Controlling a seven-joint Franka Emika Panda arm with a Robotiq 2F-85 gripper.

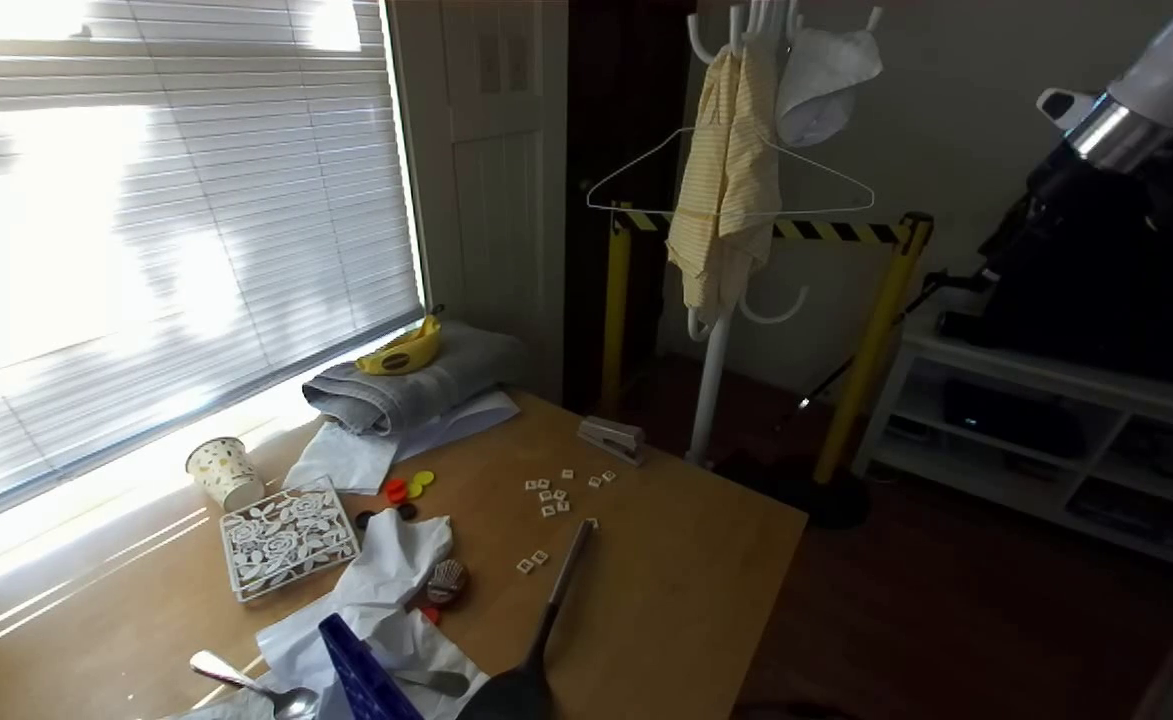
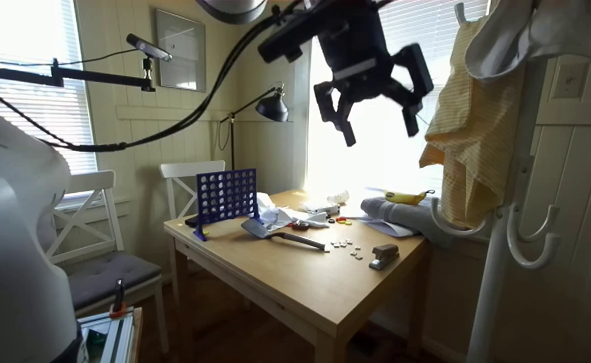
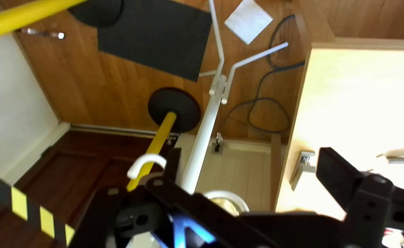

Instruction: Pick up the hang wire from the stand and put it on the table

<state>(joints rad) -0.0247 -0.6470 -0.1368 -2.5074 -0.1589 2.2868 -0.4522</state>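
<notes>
We've got the hang wire (image 1: 731, 214) up on the stand (image 1: 712, 380), approx. midway down the yellow cloth (image 1: 751, 170); its lower bar crosses the cloth's front, hook's hidden from us. White cloth (image 1: 826, 85) hangs just beside, nr. the top; striped barrier (image 1: 841, 232) shows behind.

End effector (image 2: 380, 132): released, fingers (image 2: 347, 132) spread well apart. In an exterior view we see it higher than the bench (image 2: 315, 282) & approx. level w/ the yellow cloth; actual gap to the stand we can't tell.

On the bench: stapler (image 1: 611, 440) by the edge nearest the stand, small white tiles (image 1: 546, 496) near it, turner (image 2: 300, 241) lying w/ its handle end just beside the tiles, blue grid (image 2: 227, 196) standing upright, crumpled white material (image 1: 376, 590) (paper or fabric, can't tell), openwork white holder (image 1: 289, 540) next to a patterned cup (image 1: 225, 473), 1 spoon (image 1: 246, 682), & a rolled gray towel (image 1: 471, 365) w/ a yellow pouch (image 1: 404, 352) on top.

In the wrist view we look down at the stand's pole, the barrier's yellow posts (image 3: 160, 136), black mat (image 3: 153, 38) & white sheet (image 3: 248, 21) on the floor (image 3: 84, 82).
</notes>
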